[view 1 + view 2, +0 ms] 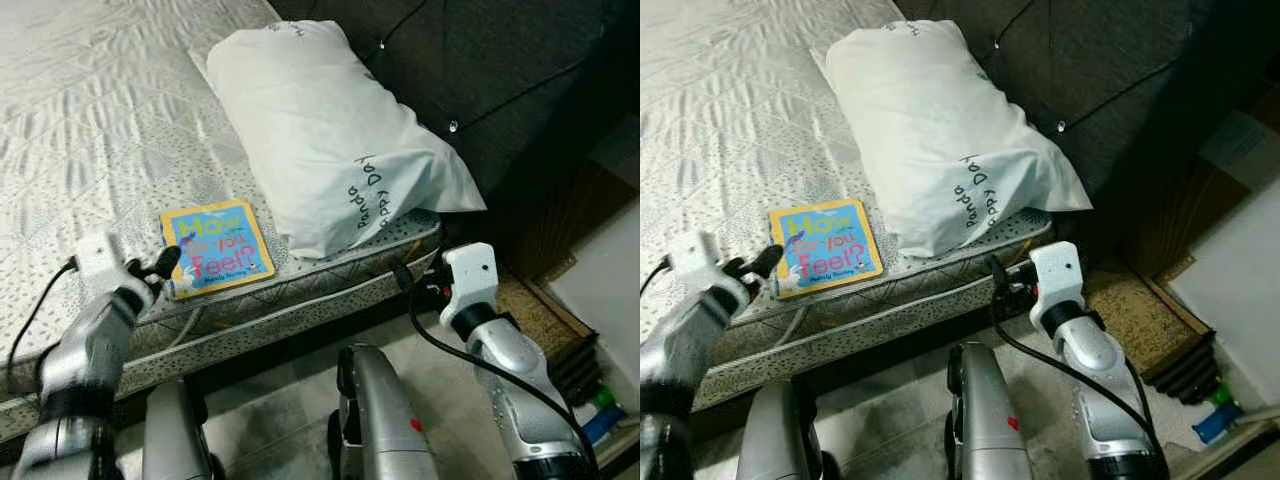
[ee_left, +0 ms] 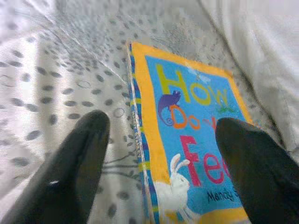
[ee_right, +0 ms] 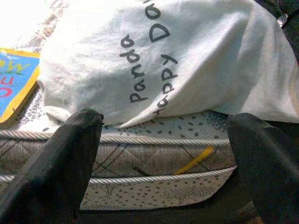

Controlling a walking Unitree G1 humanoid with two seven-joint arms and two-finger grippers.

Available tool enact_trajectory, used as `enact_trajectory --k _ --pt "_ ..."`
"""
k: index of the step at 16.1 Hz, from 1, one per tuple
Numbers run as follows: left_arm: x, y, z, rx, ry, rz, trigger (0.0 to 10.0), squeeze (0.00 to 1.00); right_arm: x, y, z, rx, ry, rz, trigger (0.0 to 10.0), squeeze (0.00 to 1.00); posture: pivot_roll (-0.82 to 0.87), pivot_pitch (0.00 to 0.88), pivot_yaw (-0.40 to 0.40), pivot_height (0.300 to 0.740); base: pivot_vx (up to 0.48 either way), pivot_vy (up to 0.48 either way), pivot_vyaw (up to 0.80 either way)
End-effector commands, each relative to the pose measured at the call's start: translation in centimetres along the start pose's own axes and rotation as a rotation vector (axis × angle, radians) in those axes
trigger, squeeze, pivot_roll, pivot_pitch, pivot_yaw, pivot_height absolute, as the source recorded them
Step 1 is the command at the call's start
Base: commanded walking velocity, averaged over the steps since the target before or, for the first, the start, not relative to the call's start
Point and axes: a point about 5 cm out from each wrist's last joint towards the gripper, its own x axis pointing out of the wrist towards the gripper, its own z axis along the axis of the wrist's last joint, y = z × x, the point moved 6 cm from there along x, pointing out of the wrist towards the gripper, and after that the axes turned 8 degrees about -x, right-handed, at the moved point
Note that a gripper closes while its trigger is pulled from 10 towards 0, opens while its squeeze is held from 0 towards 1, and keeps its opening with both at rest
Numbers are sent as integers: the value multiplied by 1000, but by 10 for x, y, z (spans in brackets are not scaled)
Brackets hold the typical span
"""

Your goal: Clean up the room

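My legs (image 1: pixel 385 420): silver, right under the camera, standing on the pale tiled floor (image 1: pixel 270 415) beside the bed.
My right gripper (image 3: pixel 163 154): down at the side of the mattress, fingers spread wide with nothing between them. Through the gap I'm looking straight at the mattress edge and the pillow above it. A black cable (image 1: pixel 440 340) runs along that arm.
My left gripper (image 2: pixel 159 154): up at the near edge of the bed, open, not holding anything. One finger (image 2: pixel 70 168) sits over the bare sheet, the other finger (image 2: pixel 257 172) over the book's cover, so the spine edge sits in the gap. Can't tell if either tip actually touches it.
Book (image 1: pixel 216 246): kids' board book, blue cover with a yellow border and colourful letters, lying flat near the mattress edge, just beside the pillow's near end.
Mattress (image 1: pixel 90 130): pale quilted top with a dotted pattern, piping along the side.
Pillow (image 1: pixel 320 130): big white one with "Panda Happy Day" printed on the case, lying on the corner of the mattress, long side along the headboard.
Headboard (image 1: pixel 480 60): dark, tufted with buttons, behind the pillow.
Off to my right: a brown mat (image 1: pixel 525 300) on the floor next to the bed.
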Motion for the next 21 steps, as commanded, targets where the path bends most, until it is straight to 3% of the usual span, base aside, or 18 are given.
enact_trajectory --k 1,3,6,7,8,10,16,20,21 --pt "-9 0 9 -7 -51 0 10000 1000 1 -4 -1 10 0 -20 10000 0 -83 123 -63 523 0 0 0" --pt "-35 5 10 29 -125 19 10000 1000 5 -3 1 43 -8 -41 10000 0 -61 110 -57 523 0 0 0" --pt "-70 -15 -6 126 -155 12 10000 1000 12 -2 -1 118 -1 -73 10000 0 -17 78 -49 523 0 0 0" --pt "-77 -19 -4 124 -199 25 10000 1000 13 -2 -2 142 1 -83 10000 0 -11 65 -48 523 0 0 0" --pt "-78 -18 -3 128 -220 34 10000 1000 14 -2 -1 158 -1 -87 10000 0 -9 52 -46 523 0 0 0" --pt "-82 -35 0 144 -254 -18 10000 1000 16 -1 1 190 -9 -93 10000 0 -5 25 -42 523 0 0 0" --pt "-75 -64 -15 128 -214 -90 10000 1000 28 -4 7 307 -34 -139 10000 0 -5 0 -17 523 0 0 0" --pt "-69 -67 -18 120 -210 -86 10000 1000 35 0 13 316 -53 -129 10000 0 0 0 -19 548 0 0 -327" --pt "-68 -67 -18 120 -210 -86 10000 608 36 1 13 319 -53 -127 10000 0 -1 0 -19 556 0 0 -431"
